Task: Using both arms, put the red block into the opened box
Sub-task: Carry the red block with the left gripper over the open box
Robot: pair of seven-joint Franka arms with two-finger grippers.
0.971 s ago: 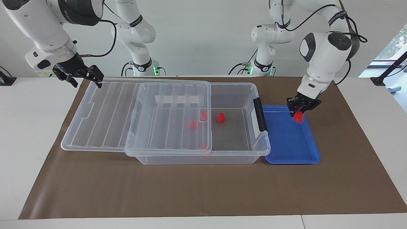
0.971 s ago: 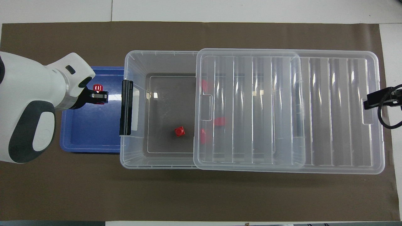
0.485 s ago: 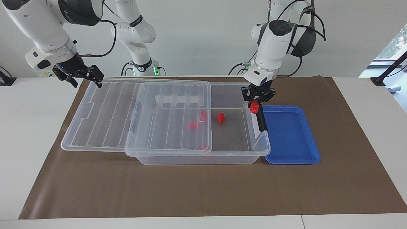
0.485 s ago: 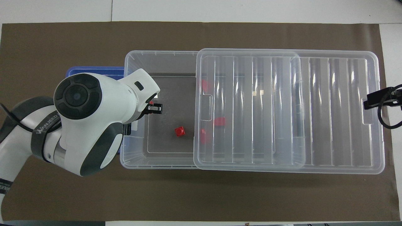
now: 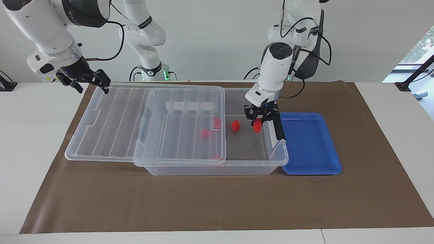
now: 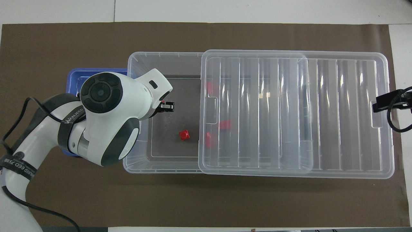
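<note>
Left gripper [image 5: 257, 119] pinches the red block [image 5: 257, 125] over the box [image 5: 271, 159], its long axis upright, knob end down; overhead, the arm covers it. Blocks under the lid [image 5: 145, 122] blur. Right gripper [image 5: 89, 80], spread, waits at the lid's edge, nine o'clock.

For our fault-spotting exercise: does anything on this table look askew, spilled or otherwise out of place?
Only the lid: it lies slid sideways on the box, overhanging toward the right arm's end, deliberately leaving an opening. Loose red blocks lie inside the box, not spilled. The left gripper holds another red block over the opening. Nothing looks damaged.
</note>
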